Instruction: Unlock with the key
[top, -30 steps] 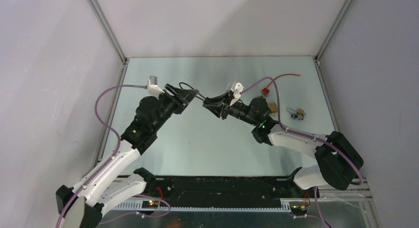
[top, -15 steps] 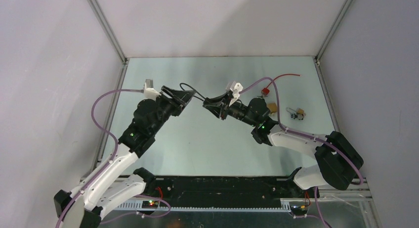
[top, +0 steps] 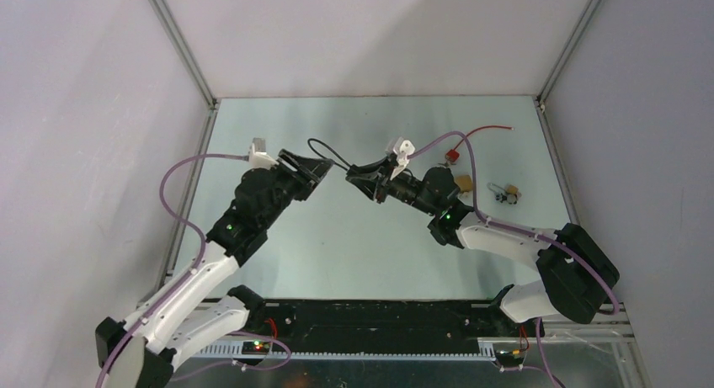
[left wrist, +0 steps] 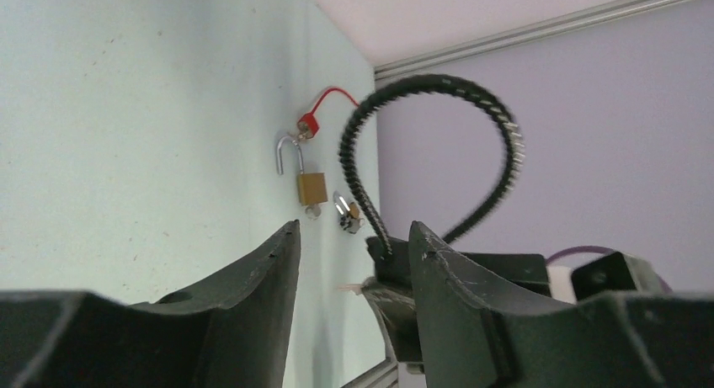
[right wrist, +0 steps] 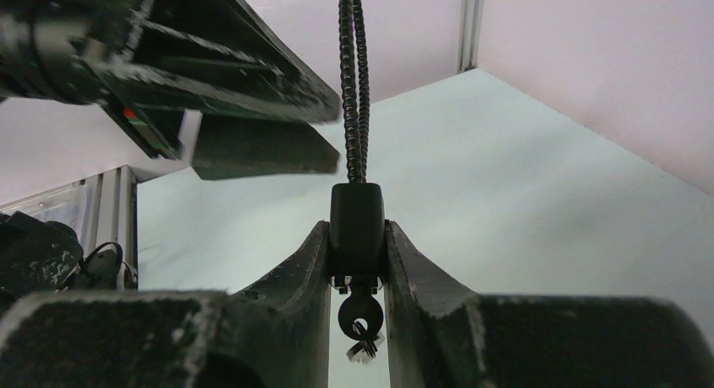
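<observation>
Cable lock was pinched by its body in the right tool, held clear above mid-surface, key seated in its wrist-side end, likely bracing it while the left tool, spread and empty, faced the cable loop nearby

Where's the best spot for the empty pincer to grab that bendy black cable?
Probably the straight stretch of cable just past the lock body, where both strands run side by side. The right pincer clamps the body's sides, so the open left pincer should come from the opposite side, closing across the strands.
</observation>
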`<state>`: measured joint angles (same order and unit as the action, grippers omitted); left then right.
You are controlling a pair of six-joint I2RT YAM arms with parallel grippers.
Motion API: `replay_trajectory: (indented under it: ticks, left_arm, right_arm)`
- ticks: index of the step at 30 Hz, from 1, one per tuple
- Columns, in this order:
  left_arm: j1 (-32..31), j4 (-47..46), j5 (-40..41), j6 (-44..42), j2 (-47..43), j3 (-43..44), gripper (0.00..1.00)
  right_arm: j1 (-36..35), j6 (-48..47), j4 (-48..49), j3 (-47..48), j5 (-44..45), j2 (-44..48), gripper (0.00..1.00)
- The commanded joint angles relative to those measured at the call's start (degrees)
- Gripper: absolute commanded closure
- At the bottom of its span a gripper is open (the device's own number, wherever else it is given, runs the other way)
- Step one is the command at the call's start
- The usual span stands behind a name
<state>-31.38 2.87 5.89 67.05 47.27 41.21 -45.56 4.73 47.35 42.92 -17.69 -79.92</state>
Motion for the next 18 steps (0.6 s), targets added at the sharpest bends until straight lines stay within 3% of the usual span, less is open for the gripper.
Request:
replay_trajectory:
  ticks: [1, 7, 9, 12, 14, 18]
  left_arm:
    - [0.0, -3.3, -1.5, -0.6, 2.8, 3.1, 0.47]
    - [-0.5, -5.6, -1.9, -0.1, 5.4, 4.2, 0.53]
    - [-0.5, -5.7, -2.0, 0.2, 5.9, 4.4, 0.61]
    - [-0.6, -5.8, -1.2, 0.1, 5.6, 4.6, 0.86]
    - [-0.4, -5.6, 0.2, -0.9, 5.0, 5.0, 0.93]
    - [1.2, -4.7, 2.9, -2.5, 3.0, 5.9, 0.96]
  right_arm:
    - [-0.9, 0.6, 3.8, 0.4, 0.2, 1.8, 1.0]
    - [-1.5, 0.9, 4.1, 0.5, -0.3, 1.5, 1.0]
    - [-1.6, 0.9, 3.7, 0.4, -0.5, 1.6, 1.0]
    - [-1.9, 0.0, 1.4, 0.4, -0.8, 2.0, 1.0]
    - [-2.1, -0.7, 0.4, -0.4, -0.8, 2.4, 1.0]
    - [-2.2, -2.0, -2.4, -2.6, -0.7, 3.9, 1.0]
